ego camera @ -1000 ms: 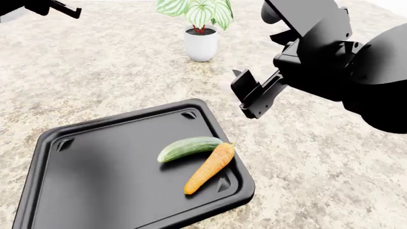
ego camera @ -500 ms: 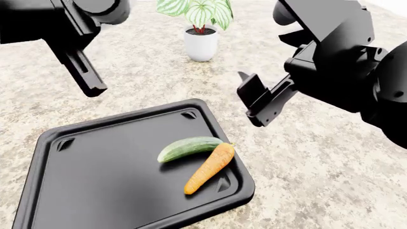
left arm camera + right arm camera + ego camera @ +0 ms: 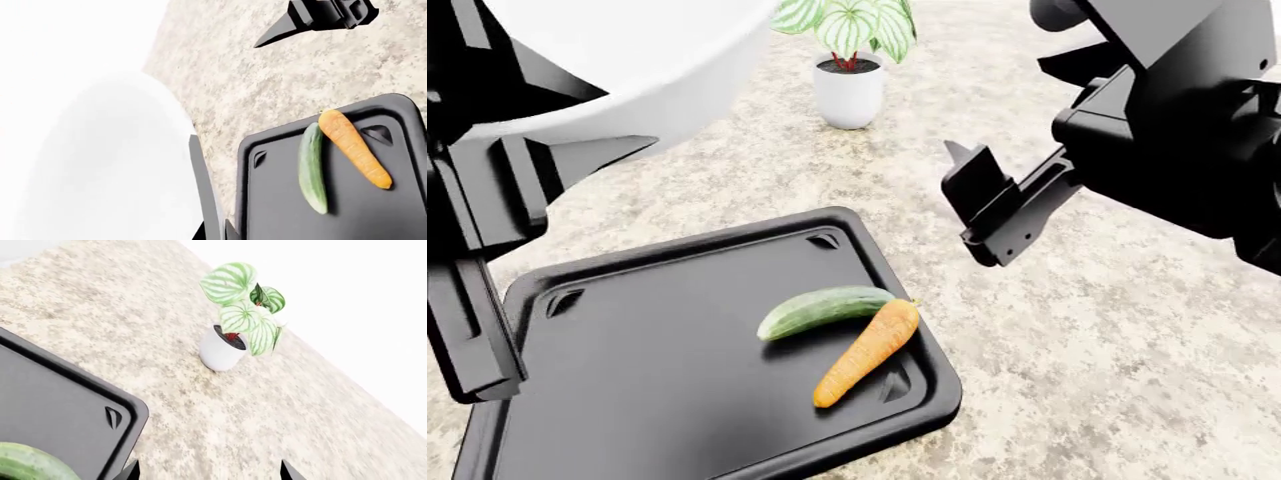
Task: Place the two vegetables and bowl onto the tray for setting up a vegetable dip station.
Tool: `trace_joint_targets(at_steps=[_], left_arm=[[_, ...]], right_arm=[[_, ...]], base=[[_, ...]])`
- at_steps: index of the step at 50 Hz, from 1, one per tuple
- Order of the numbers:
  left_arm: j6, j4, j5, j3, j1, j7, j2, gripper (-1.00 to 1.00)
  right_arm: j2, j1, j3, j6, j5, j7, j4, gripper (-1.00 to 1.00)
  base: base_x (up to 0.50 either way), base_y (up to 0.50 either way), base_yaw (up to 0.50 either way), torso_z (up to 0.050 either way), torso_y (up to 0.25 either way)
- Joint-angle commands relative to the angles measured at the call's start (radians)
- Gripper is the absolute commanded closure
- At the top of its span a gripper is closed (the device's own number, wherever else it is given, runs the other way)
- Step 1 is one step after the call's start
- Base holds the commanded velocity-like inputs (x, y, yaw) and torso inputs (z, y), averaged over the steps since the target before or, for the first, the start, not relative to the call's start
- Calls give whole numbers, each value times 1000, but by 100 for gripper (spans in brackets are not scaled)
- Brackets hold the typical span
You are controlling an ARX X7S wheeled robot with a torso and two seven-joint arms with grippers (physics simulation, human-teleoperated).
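The wide white bowl [image 3: 627,50] hangs high at the left, above the table, and fills the left of the left wrist view as the bowl [image 3: 100,165]. My left gripper [image 3: 212,222] is shut on its rim; one dark finger [image 3: 478,320] runs down outside it. On the black tray [image 3: 654,390], near its right edge, lie the green cucumber [image 3: 825,310] and the orange carrot [image 3: 868,352], touching at one end. My right gripper [image 3: 994,215] hovers open and empty to the right of the tray's far corner, over bare stone [image 3: 208,475].
A small white plant pot [image 3: 849,92] with striped leaves stands at the back, beyond the tray. The speckled stone counter [image 3: 1094,380] spreads right of the tray. The right arm's bulky black body [image 3: 1188,110] fills the upper right.
My left arm has swung in from the upper left with the bowl, now large and near over the tray's left side. The right gripper drifted slightly right. The vegetables have not moved.
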State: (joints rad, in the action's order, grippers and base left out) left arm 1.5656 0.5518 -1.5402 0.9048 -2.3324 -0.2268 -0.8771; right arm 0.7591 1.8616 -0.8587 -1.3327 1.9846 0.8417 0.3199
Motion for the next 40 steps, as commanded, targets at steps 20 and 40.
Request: trace_joint_targets(at_steps=[20,40], left_arm=[[5,182,235,75,-24,-365,32,100],[-14,100,-191,177,-1,67,87,100]], right_arm=[[64,-49,-5,41,21,24,58,-100],[93,-74,-5,66,31,32,92,-100]], base=[[0,0,0,0,0],[0,0,0,0,0]])
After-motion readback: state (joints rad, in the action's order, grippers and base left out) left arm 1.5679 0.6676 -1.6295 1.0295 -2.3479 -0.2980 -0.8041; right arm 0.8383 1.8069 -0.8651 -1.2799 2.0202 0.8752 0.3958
